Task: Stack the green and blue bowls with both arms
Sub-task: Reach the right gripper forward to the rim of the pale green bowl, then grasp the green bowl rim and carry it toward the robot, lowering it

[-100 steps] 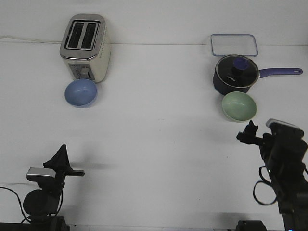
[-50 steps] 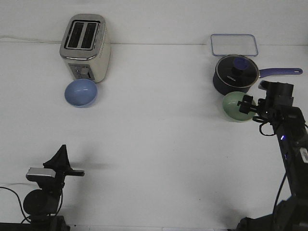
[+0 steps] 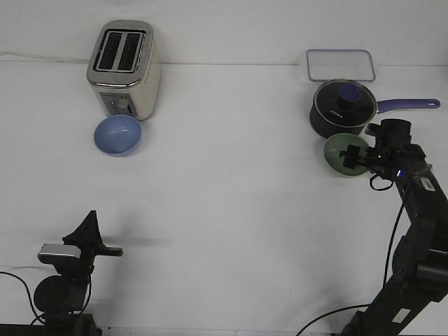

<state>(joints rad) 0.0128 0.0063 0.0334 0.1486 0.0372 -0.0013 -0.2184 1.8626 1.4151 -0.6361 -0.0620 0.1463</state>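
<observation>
A white tabletop (image 3: 231, 210) is viewed from the front. The pale sage green matte bowl (image 3: 339, 151) is seen at the far right, just in front of a dark navy lidded saucepan (image 3: 341, 107) with a purple handle, the two very near or touching. The light periwinkle blue matte bowl (image 3: 117, 134) is seen at the far left, just in front of a cream and chrome two-slot toaster (image 3: 124, 68), well apart from the green one. A clear rectangular lidded container (image 3: 339, 64) is noted behind the saucepan. The right gripper (image 3: 352, 159) is placed over the green bowl's right rim, its fingers reaching into or across the bowl; whether the rim is pinched or the fingers are parted cannot be told at this size. The left gripper (image 3: 89, 231) is parked low at the near left, well apart from the blue bowl; nothing is seen in it, and it is shut. Risks are judged as follows: a shallow grip on the thin rim could let the bowl tilt or slip on lifting; a sideways push could knock it against the saucepan; the blue bowl's closeness to the toaster leaves little room for the left fingers behind it.
</observation>
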